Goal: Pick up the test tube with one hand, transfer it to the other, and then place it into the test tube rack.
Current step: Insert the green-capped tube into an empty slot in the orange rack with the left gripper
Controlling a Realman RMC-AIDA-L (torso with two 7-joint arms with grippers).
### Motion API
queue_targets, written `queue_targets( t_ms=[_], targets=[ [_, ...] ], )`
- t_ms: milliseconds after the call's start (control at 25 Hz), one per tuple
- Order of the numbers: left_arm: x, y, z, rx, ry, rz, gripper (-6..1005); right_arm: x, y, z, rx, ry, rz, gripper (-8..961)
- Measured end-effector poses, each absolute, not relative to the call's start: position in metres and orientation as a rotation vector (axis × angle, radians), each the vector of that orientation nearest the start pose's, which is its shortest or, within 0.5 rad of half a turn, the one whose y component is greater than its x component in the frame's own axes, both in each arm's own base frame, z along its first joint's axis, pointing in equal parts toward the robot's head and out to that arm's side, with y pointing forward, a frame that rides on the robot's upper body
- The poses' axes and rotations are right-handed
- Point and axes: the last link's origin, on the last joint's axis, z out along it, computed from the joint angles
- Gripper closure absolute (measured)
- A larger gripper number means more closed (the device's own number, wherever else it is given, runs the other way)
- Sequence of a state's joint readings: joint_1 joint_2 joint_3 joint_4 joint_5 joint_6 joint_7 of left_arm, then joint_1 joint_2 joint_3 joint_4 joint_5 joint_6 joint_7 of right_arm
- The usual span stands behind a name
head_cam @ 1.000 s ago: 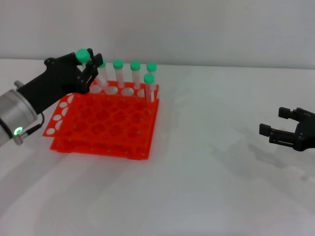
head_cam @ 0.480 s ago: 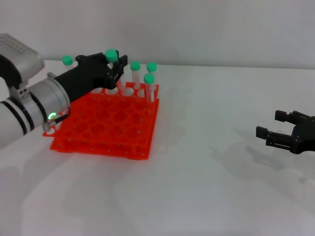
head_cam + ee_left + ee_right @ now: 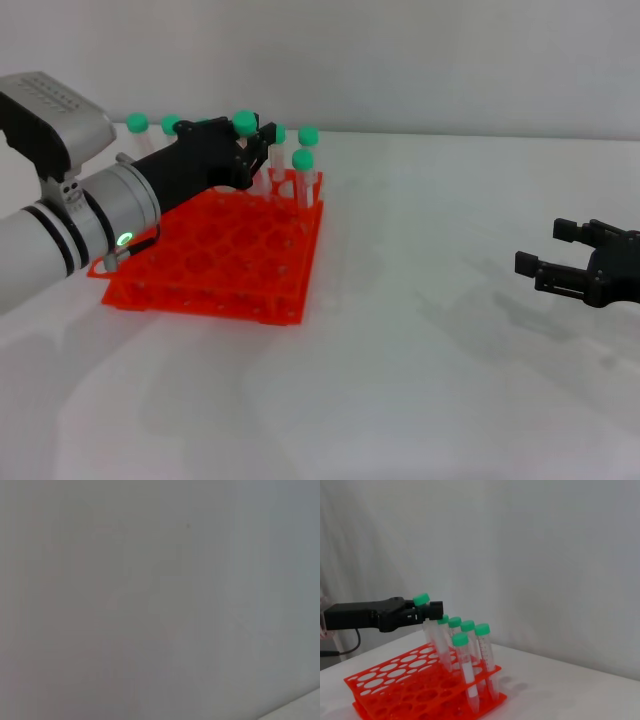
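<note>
My left hand [image 3: 245, 150] has moved right over the test tube rack [image 3: 215, 250], jaws gripping the test tube [image 3: 431, 627]; the right wrist view shows its clear body. My right gripper [image 3: 560, 262] waits, jaws open.

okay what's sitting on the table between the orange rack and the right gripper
Nothing: in the head view, only bare white table lies between the rack and the right gripper, which hovers open at the right edge.

Capped tubes [image 3: 303, 170] crowd the far row of the test tube rack [image 3: 210, 250], hemming the left gripper [image 3: 250, 150] and its test tube [image 3: 431, 630], while bare table [image 3: 420, 300] lies open between rack and right gripper [image 3: 560, 262].
</note>
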State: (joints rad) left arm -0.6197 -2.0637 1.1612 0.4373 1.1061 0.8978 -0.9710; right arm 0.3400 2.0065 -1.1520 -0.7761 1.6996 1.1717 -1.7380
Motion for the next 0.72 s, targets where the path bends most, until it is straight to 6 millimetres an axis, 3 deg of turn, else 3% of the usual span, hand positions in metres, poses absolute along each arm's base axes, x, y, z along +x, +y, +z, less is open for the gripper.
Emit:
queue_targets(
  t_ms=[720],
  targets=[
    [-0.235, 0.422, -0.032, -2.227, -0.525, -0.641, 782, 0.272, 0.348, 0.018, -2.412, 0.664, 0.729, 94]
  ],
)
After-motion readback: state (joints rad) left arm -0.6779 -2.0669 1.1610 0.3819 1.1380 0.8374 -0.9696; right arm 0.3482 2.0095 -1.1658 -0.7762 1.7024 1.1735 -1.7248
